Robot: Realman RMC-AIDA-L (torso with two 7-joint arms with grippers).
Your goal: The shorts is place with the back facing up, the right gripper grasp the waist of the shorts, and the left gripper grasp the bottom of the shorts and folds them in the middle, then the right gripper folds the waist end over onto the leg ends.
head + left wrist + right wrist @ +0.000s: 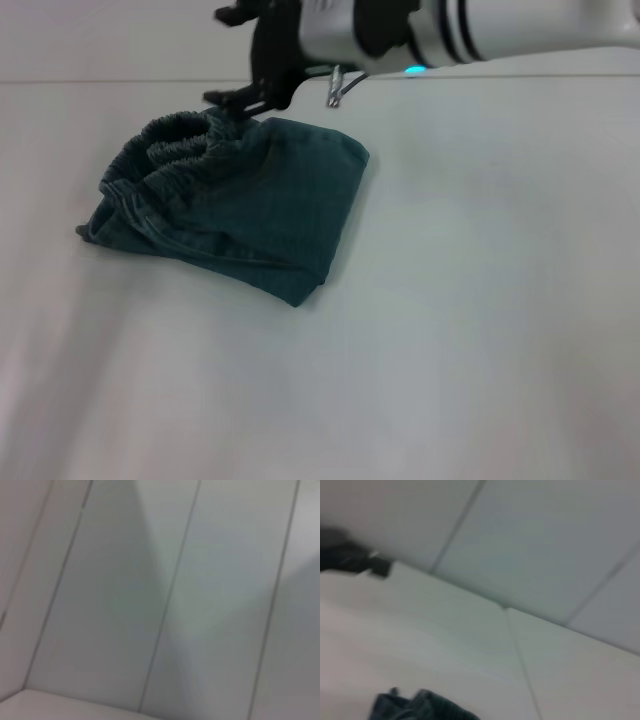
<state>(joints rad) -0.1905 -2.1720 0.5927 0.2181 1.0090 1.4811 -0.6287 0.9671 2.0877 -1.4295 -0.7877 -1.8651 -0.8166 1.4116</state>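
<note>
The shorts lie folded into a compact bundle on the pale table, toward the left and far part of the head view. The waist, a ruffled elastic band, is bunched on top at the far left of the bundle. A smooth denim panel slopes away to the right and ends in a rounded corner (the edge there lies flat on the table). The near edge is a folded seam running down to a point at the bundle's front.

The right gripper comes in from the upper right on a white arm with black rings. It hangs at the far edge of the shorts, right by the waist. Its dark prongs sit wide apart, but whether the jaws pinch any cloth I cannot tell.

Wide bare table spreads to the right of the shorts and in front of them; a narrower strip lies to the left.

The right wrist view catches a dark scrap of the shorts at its frame edge. The left wrist view shows only pale panelled surface, and the left gripper appears only as a dark blur at the left edge of the right wrist view.
</note>
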